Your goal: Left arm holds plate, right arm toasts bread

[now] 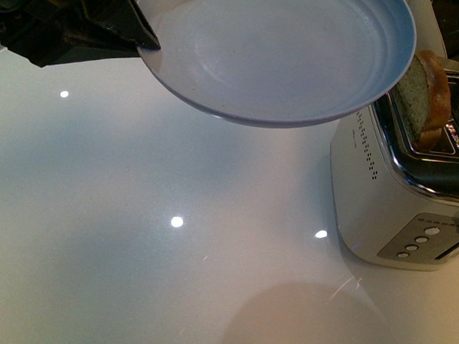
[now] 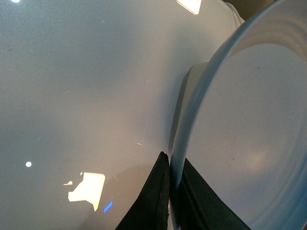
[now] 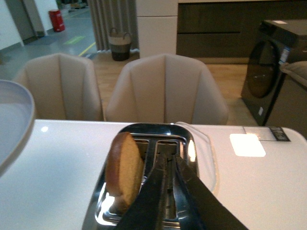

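Note:
My left gripper (image 1: 148, 40) is shut on the rim of the pale blue-grey plate (image 1: 289, 56) and holds it tilted in the air above the white table; in the left wrist view my jaws (image 2: 173, 167) pinch the plate's rim (image 2: 192, 120). The bread (image 1: 426, 94) stands upright in a slot of the white and chrome toaster (image 1: 382, 203), about half of it sticking out. In the right wrist view my right gripper (image 3: 165, 155) is shut and empty, over the toaster's top (image 3: 153, 129) beside the bread (image 3: 123, 167). The plate's edge (image 3: 14, 120) shows there too.
The glossy white table (image 1: 134, 236) carries the toaster at its right side. The toaster's front has several buttons (image 1: 418, 240). Beyond the table stand two beige chairs (image 3: 165, 88), a basket (image 3: 120, 43) and a dark appliance (image 3: 268, 72).

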Available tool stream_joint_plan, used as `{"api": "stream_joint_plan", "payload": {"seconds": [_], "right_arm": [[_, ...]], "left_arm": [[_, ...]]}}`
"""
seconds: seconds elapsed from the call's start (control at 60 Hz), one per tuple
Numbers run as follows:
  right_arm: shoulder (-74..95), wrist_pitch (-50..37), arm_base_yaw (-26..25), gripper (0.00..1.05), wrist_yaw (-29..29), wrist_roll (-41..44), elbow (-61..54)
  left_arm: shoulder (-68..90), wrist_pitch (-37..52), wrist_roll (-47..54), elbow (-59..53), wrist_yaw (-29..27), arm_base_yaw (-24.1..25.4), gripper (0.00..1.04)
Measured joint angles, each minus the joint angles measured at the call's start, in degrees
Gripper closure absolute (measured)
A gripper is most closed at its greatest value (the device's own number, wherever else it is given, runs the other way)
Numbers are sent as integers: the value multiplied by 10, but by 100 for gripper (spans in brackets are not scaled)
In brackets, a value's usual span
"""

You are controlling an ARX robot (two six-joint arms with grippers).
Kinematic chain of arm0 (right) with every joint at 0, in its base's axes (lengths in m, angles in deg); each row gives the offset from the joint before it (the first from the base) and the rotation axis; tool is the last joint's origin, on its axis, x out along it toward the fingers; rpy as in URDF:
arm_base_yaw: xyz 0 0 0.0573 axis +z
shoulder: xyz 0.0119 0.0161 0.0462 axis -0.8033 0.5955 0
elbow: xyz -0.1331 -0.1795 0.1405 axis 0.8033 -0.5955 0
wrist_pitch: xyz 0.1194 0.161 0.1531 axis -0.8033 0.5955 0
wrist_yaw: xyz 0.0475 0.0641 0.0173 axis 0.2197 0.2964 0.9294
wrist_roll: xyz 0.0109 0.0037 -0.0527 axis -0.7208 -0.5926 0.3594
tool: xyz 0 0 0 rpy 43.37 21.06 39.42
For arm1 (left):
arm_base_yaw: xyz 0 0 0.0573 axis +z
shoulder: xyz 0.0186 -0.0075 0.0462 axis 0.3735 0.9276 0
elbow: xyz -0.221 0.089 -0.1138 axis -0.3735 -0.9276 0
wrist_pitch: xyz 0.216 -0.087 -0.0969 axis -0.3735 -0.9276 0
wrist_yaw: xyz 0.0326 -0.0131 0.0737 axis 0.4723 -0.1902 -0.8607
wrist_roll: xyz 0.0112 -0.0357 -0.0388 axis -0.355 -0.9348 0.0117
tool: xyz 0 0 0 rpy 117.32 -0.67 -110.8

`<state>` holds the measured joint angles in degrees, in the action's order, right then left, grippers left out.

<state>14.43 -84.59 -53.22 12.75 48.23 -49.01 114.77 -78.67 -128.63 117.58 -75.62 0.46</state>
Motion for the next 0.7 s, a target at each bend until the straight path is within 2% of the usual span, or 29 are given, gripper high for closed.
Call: {"api": "stream_joint_plan", "payload": {"seconds": [0.367,0.5,0.7], "right_arm": [[-116,76,0,103,2,0,-41],[-130,66,0,103,2,1,-57],[-192,122,-1,103,3,1,-57]], "left_arm": [[0,0,0,0,0,0,102],[0,0,0,0,0,0,102],[0,0,0,0,0,0,102]]}}
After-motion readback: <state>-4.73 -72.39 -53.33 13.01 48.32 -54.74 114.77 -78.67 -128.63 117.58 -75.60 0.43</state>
